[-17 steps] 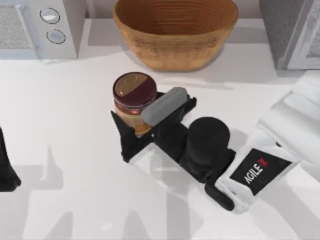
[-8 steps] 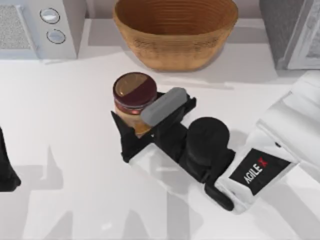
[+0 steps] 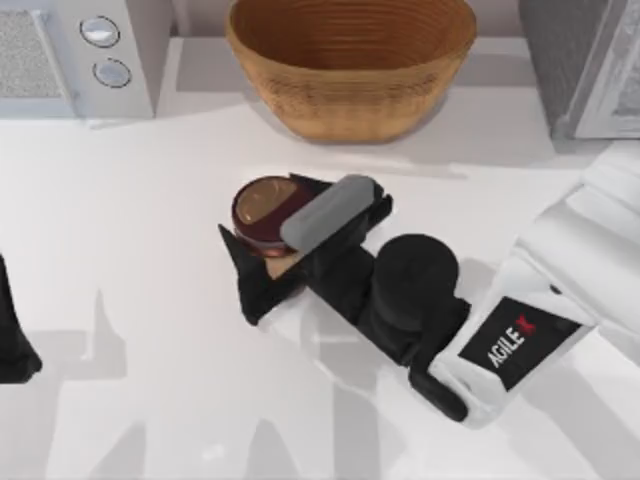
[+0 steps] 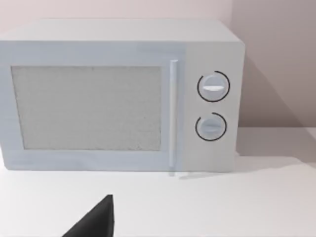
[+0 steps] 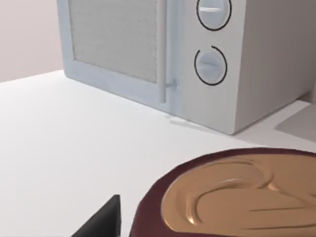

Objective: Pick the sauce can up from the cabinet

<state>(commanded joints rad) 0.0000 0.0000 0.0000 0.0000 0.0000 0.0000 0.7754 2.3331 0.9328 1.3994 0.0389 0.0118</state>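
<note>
Near the desk's point(image 3: 130, 220) middle, my right gripper point(image 3: 283, 243) is open around the sauce can point(image 3: 264, 208), its arm slanting in from the right edge. My left arm is parked at the left edge.

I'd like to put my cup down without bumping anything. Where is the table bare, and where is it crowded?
Bare: the wide stretch of table in front of the microwave, and the near edge below the arms. Crowded: the middle, where the right pincer is open around the sauce can, the basket just behind. The cabinet fills the far right corner; the left pincer rests at the left edge.
</note>
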